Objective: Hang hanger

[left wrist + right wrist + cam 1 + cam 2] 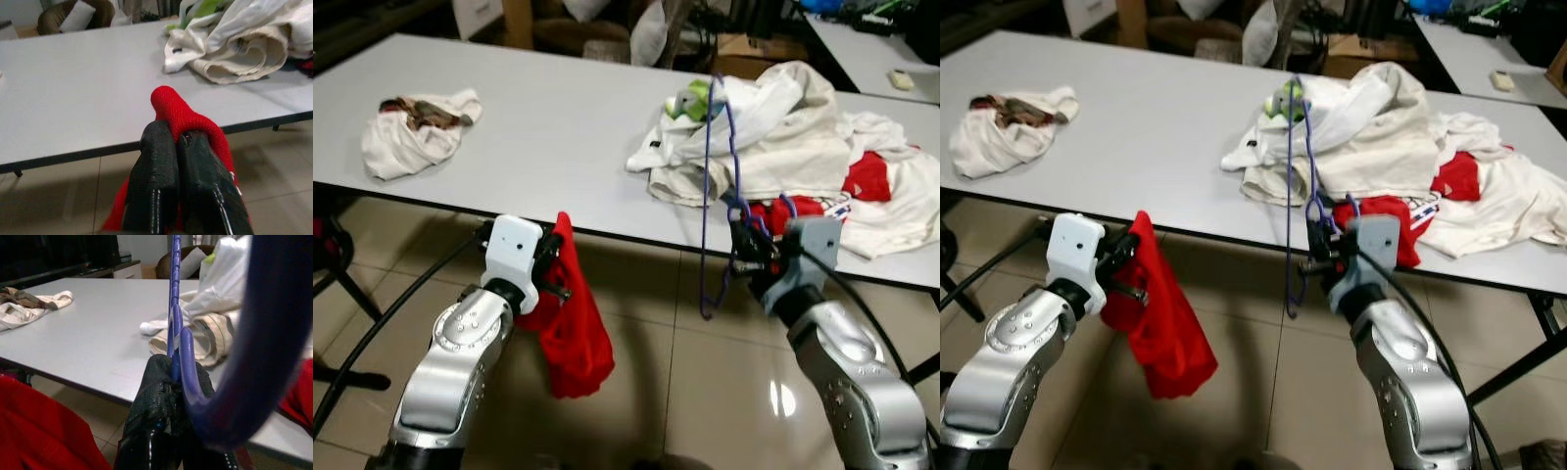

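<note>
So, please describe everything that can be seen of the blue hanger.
The blue hanger is a thin wire-like frame, plastic-coated by its look. The right gripper is shut on it near the hook, holding it edge-on in the air before the table edge. One end rises before the white clothes pile; the other hangs toward the floor.

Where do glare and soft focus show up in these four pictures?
Left eye view: lamp glare on the floor tiles beside the right arm. Right wrist view: the blue hanger, clamped in the right claw, is a blurred near arc. Left wrist view: the left claw pinching the red cloth looks soft.
</note>
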Tool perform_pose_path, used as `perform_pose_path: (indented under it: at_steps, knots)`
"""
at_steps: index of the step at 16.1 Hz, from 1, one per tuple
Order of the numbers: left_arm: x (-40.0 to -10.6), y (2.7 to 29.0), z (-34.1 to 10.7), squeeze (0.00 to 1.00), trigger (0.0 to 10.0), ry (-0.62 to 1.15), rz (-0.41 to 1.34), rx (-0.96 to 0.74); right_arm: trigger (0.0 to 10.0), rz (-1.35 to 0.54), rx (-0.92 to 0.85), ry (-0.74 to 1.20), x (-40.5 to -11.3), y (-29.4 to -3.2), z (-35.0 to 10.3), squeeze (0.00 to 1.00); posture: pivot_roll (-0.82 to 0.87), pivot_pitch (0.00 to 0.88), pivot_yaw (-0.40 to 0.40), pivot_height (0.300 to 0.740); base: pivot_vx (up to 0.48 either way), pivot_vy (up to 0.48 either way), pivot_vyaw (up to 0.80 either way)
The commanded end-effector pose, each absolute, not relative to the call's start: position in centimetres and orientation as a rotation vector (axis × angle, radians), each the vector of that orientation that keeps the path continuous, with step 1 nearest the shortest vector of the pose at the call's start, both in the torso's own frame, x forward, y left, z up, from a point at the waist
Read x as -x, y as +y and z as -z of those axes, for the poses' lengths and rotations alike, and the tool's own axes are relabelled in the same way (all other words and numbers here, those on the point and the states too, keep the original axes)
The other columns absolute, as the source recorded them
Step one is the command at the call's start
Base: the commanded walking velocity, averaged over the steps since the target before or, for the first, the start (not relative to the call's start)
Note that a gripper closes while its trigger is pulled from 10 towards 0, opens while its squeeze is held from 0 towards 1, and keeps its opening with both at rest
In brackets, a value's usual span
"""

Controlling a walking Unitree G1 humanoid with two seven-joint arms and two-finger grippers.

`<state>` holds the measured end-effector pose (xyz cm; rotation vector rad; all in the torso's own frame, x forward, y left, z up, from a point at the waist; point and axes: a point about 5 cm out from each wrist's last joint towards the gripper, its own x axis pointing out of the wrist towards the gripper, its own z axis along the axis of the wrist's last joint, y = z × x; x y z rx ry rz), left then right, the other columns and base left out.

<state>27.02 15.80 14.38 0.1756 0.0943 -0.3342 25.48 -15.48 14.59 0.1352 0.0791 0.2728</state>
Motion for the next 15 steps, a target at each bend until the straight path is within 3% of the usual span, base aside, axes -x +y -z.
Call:
perform_pose_path:
  at_steps: [1,3,5,8,10,15]
  knots:
    - [-27.3,15.8,-15.1,0.00,10.0,0.061,0.332,-0.165,10.0,-0.279,-0.144,0.068,-25.4,-15.2,-14.7,0.00,-0.09,0.000,-0.037,0.740,0.000,0.000,0.00]
    - [-27.6,15.5,-15.2,0.00,10.0,0.043,0.360,-0.135,10.0,-0.256,-0.146,0.082,-25.2,-15.3,-14.5,0.00,-0.10,0.000,-0.027,0.740,0.000,0.000,0.00]
    - [-27.8,15.5,-15.1,0.00,10.0,0.055,0.355,-0.131,10.0,-0.254,-0.152,0.078,-25.2,-15.4,-14.5,0.00,-0.11,0.000,-0.021,0.740,0.000,0.480,-0.80]
    - [-28.2,15.6,-15.1,0.00,10.0,0.052,0.349,-0.128,10.0,-0.242,-0.131,0.065,-25.3,-15.9,-14.9,0.00,-0.11,0.000,-0.015,0.740,0.000,0.480,0.00]
    - [-28.4,15.5,-15.2,0.00,10.0,0.045,0.342,-0.109,10.0,-0.246,-0.095,0.069,-25.5,-16.3,-15.1,0.00,-0.11,0.000,-0.015,0.740,0.000,0.000,-0.37]
    - [-29.3,16.2,-16.4,0.00,10.0,-0.014,0.319,-0.138,10.0,-0.460,0.000,0.075,-25.6,-17.5,-17.0,0.00,-0.10,0.000,-0.026,0.740,0.049,0.000,0.00]
